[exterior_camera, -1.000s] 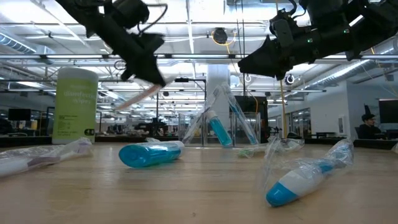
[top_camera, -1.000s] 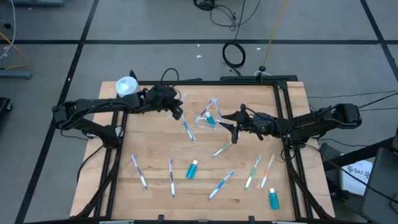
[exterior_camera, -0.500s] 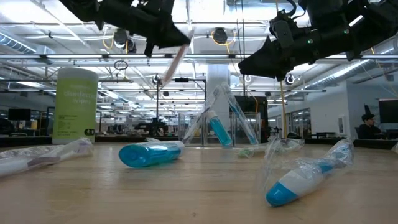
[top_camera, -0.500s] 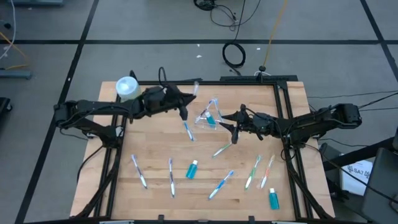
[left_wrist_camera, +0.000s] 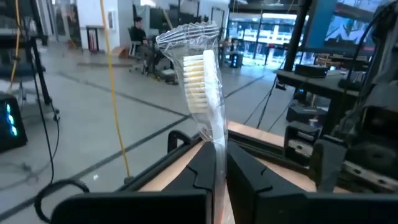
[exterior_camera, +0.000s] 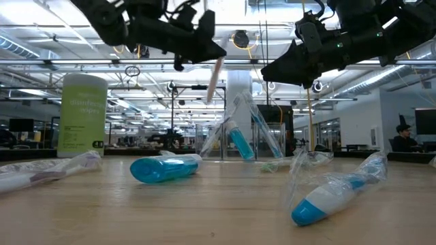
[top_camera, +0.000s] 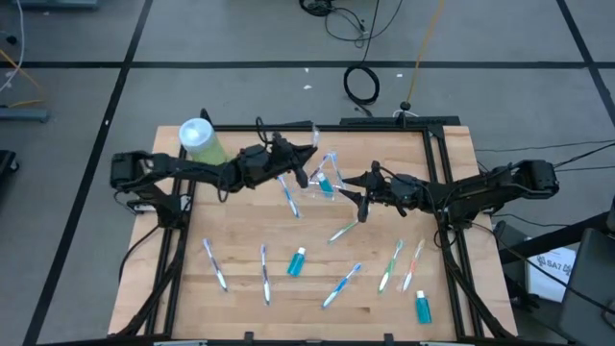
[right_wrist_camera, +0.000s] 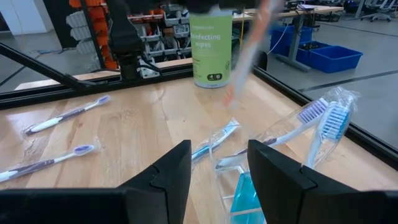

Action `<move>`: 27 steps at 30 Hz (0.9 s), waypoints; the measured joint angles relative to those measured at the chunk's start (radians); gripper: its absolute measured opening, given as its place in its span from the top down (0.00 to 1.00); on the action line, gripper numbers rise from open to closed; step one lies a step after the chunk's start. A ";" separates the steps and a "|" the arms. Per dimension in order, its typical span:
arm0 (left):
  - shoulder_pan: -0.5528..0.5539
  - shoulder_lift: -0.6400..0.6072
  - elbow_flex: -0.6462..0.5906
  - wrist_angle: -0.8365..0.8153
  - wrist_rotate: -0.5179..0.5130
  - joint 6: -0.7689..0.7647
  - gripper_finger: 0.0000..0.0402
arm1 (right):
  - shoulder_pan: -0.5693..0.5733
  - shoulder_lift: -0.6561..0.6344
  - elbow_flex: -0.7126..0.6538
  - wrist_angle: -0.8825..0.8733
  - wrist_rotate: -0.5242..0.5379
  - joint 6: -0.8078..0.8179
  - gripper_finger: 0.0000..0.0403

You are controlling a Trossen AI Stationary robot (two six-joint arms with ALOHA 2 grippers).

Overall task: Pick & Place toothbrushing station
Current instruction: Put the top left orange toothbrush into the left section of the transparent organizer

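One pink-handled toothbrush in clear wrap (left_wrist_camera: 202, 81) is pinched upright in the left gripper (top_camera: 300, 161), raised above the table beside the small clear plastic cup (top_camera: 325, 179), which already holds blue brushes and a teal tube. The right gripper (top_camera: 357, 197), fingers spread, hovers just beyond the cup. More wrapped toothbrushes (top_camera: 342, 285) and a teal white-capped tube (top_camera: 297, 259) litter the wooden table (top_camera: 240, 231); a tall green white-lidded canister (top_camera: 200, 140) stands at the far left corner.
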 joint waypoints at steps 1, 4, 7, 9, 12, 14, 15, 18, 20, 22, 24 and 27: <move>-0.002 0.024 0.000 0.028 0.000 0.014 0.97 | 0.000 0.000 0.000 0.000 0.000 0.000 0.62; -0.007 0.091 0.000 0.104 -0.003 0.033 0.98 | 0.000 0.000 0.000 0.000 0.000 0.000 0.62; -0.011 0.140 0.000 0.146 -0.022 0.045 0.96 | 0.000 0.000 0.000 -0.002 0.000 0.000 0.62; -0.016 0.163 0.000 0.158 -0.054 0.046 0.97 | 0.000 0.000 0.000 -0.006 0.000 0.000 0.62; -0.020 0.187 0.000 0.167 -0.079 0.047 0.98 | 0.000 0.000 0.000 -0.008 0.000 -0.004 0.62; -0.023 0.199 0.000 0.169 -0.097 0.045 0.97 | 0.000 0.000 0.000 -0.008 0.000 -0.005 0.62; -0.026 0.206 0.000 0.169 -0.114 0.045 0.97 | 0.000 0.000 0.000 -0.008 0.000 -0.006 0.62; -0.036 0.225 0.000 0.164 -0.166 0.042 0.97 | 0.000 0.000 0.000 -0.008 0.000 -0.007 0.62; -0.044 0.238 0.000 0.163 -0.194 0.038 0.98 | 0.000 0.000 0.000 -0.008 0.000 -0.007 0.62; -0.056 0.249 0.000 0.161 -0.227 0.038 0.98 | 0.000 0.000 0.000 -0.010 0.000 -0.007 0.62; -0.070 0.253 0.000 0.149 -0.274 0.039 0.97 | 0.000 0.000 0.000 -0.014 0.000 -0.007 0.62; -0.090 0.254 0.000 0.083 -0.345 0.028 0.96 | 0.000 0.000 0.000 -0.015 0.000 -0.008 0.62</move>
